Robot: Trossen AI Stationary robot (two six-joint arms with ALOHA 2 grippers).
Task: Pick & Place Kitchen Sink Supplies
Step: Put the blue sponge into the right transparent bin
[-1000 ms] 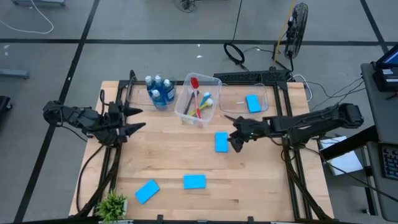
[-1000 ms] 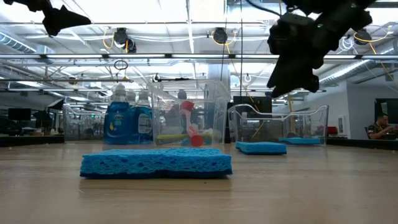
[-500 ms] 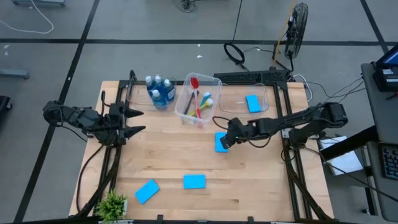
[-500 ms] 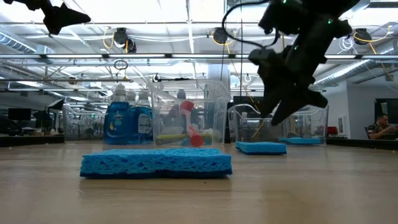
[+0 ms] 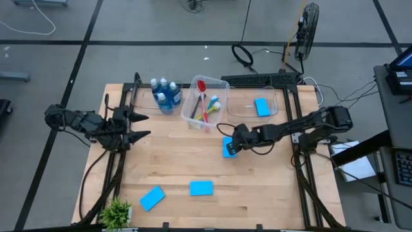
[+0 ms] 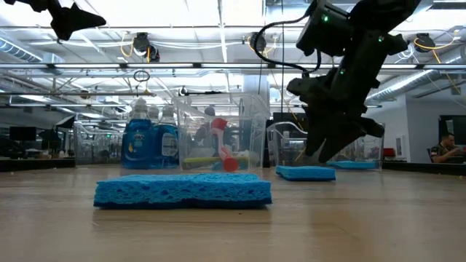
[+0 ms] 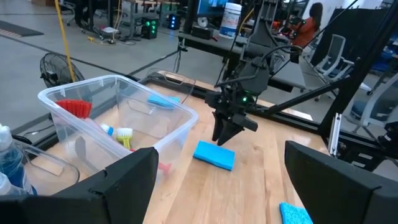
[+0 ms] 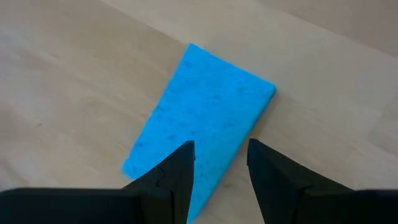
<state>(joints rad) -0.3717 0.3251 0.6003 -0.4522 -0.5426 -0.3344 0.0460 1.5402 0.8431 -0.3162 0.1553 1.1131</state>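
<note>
**Fig. Right hand over a flat sponge: failure modes of the pinch**

Right hand [image 5: 231,145] sits low over the target sponge [image 5: 228,147], which lies flat on the bench [image 5: 174,167] just in front of the brush bin [image 5: 205,103] and near the sponge bin [image 5: 275,96]. Wrist view: the fingers [image 8: 175,171] are spread w/ a narrow gap, tips above the sponge's near end, apparently not yet gripping it. Left hand [image 5: 133,124] waits at the bench's left side, fingers spread, holding nothing.

Risks, judged from this pose:

- Sponge lies at an angle to the fingers. Closing on a corner rather than across its width would prob. spin it or squeeze it out.
- Gap looks narrower than the sponge's width. If not widened, the tips land on top & only press it into the bench.
- Sponge is thin & soft. A shallow pinch may fold it, and it could drop in transit.
- The brush bin stands close by. A wide swing of the arm could knock it.

Other supplies: two more sponges [image 5: 201,187] near the front edge, well apart from the hand; one already in the sponge bin; bottles [image 5: 165,94] at the back left; brushes [image 5: 207,106] in their bin.
</note>
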